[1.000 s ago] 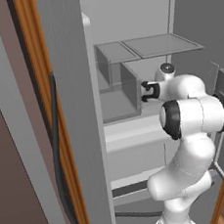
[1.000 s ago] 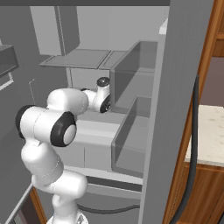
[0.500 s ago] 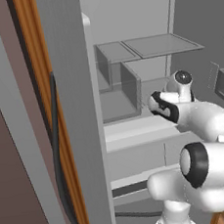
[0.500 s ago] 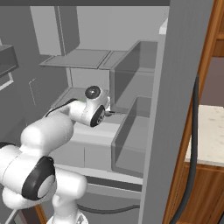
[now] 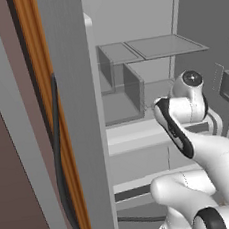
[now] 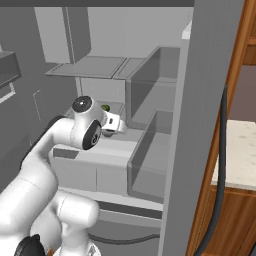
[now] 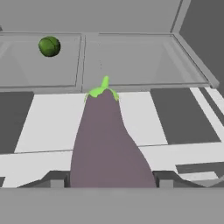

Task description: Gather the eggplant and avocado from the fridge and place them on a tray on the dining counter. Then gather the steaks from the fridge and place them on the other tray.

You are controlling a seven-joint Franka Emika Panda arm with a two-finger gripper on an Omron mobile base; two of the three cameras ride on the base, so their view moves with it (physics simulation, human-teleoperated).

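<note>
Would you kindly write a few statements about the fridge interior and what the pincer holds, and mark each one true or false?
1. The eggplant sits between the pincer's fingers. True.
2. The eggplant's green stem end points toward the hand camera. False: the stem end points away, toward the back of the fridge.
3. The avocado lies apart from the eggplant, farther back on the shelf. True.
4. The avocado is red. False: it is green.
5. The avocado rests on top of the eggplant. False: the two do not touch.
</note>
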